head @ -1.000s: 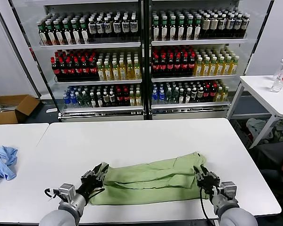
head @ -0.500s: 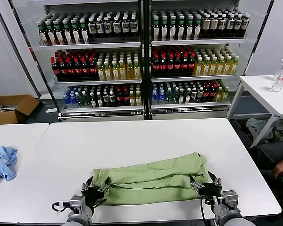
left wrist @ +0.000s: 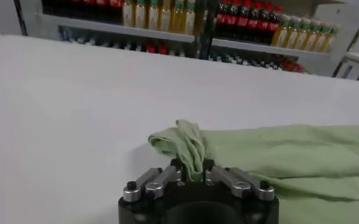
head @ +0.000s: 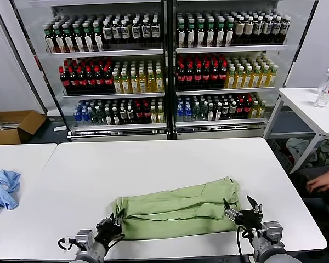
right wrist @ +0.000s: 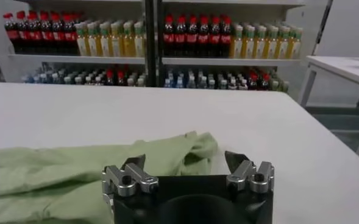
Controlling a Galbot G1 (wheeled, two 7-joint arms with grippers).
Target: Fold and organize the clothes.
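**Green T-shirt folded lengthwise, one end let go**

From my remote station I see the pastel-green T-shirt (head: pixel 178 211) lying as a long folded band across the near part of the white desk (head: pixel 153 164), close to its front edge. My left end effector (left wrist: pixel 191 172) sits at the band's left end with its fingers pinched together on a bunched ridge of the cloth. My right end effector (right wrist: pixel 186 167) hangs just off the band's right end, its fingers spread apart and holding nothing, the fabric lying beside it. A light blue garment (head: pixel 3 189) lies well apart on the neighbouring desk to the left. I judge the lengthwise fold done. Next, I expect, the left side must carry its end of the cloth across so the band is folded.
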